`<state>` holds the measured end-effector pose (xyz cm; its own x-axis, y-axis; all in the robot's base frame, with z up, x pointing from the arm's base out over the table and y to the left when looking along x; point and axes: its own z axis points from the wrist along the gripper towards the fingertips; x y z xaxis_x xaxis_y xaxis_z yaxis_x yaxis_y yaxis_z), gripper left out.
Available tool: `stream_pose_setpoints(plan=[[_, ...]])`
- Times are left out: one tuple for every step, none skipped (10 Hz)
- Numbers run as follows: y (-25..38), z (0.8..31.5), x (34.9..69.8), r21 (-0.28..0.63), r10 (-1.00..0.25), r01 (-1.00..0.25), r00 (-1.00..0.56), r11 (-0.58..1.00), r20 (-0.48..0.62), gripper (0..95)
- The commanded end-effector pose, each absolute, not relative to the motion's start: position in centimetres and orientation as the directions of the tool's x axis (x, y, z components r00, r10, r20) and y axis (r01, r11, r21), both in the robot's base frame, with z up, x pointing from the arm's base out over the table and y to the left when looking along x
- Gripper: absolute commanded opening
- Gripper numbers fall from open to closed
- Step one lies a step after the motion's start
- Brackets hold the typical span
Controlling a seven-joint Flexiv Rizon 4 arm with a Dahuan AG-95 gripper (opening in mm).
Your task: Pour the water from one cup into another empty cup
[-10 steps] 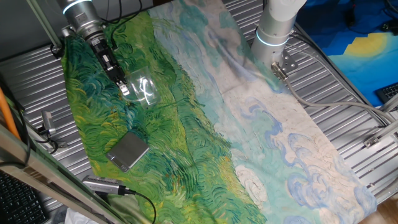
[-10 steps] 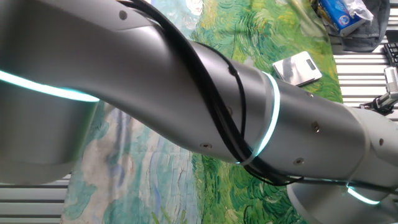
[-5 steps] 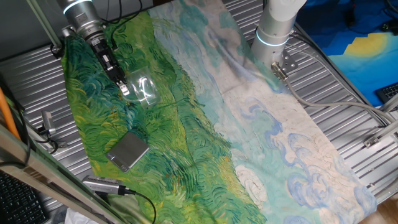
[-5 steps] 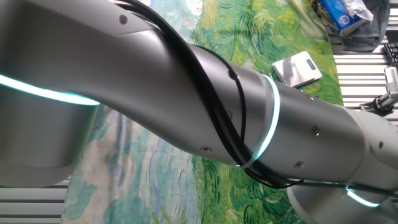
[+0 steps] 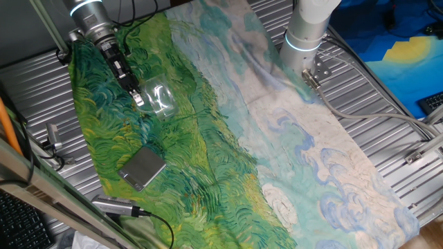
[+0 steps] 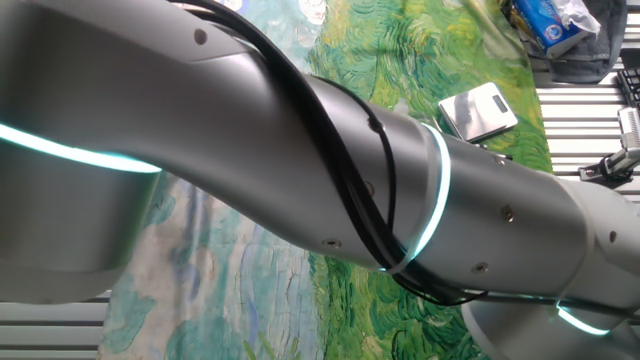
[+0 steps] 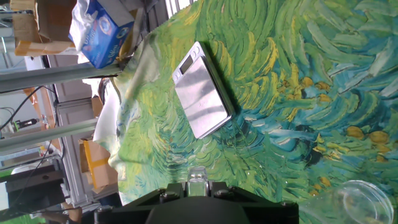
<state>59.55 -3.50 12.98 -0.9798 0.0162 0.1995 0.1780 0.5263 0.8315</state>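
Glass: one cup [image 5: 160, 99] visible in the fixed view, at the gripper [image 5: 138, 98] tips near the far-left corner of the painted cloth [image 5: 277, 159]; can't tell whether the fingers clamp it. One grey scale [image 5: 142, 167] sits toward the near-left edge. Hand view shows the same cup's rim [image 7: 359, 200] at the bottom right.

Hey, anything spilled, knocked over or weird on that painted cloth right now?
No spill or damage shows. The glass cup sits at the gripper, and the grey scale lies flat on the cloth. In the other fixed view the arm hides most of the table.
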Motion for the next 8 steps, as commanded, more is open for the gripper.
stream_pose_setpoints(plan=[[-3.48, 13.01, 59.55, 0.833, 0.015, 0.180, -0.979, 0.522, 0.202, 0.0], [-3.48, 13.01, 59.55, 0.834, 0.015, 0.180, -0.979, 0.521, 0.202, 0.0], [-3.48, 13.02, 59.54, 0.835, 0.015, 0.181, -0.979, 0.519, 0.203, 0.0], [-3.48, 13.02, 59.54, 0.836, 0.015, 0.182, -0.979, 0.518, 0.204, 0.0], [-3.48, 13.03, 59.54, 0.836, 0.015, 0.182, -0.979, 0.518, 0.204, 0.0], [-3.48, 13.04, 59.54, 0.836, 0.015, 0.182, -0.979, 0.518, 0.204, 0.0], [-3.48, 13.05, 59.54, 0.836, 0.015, 0.183, -0.979, 0.517, 0.205, 0.0], [-3.48, 13.05, 59.54, 0.837, 0.014, 0.184, -0.978, 0.515, 0.206, 0.0]])
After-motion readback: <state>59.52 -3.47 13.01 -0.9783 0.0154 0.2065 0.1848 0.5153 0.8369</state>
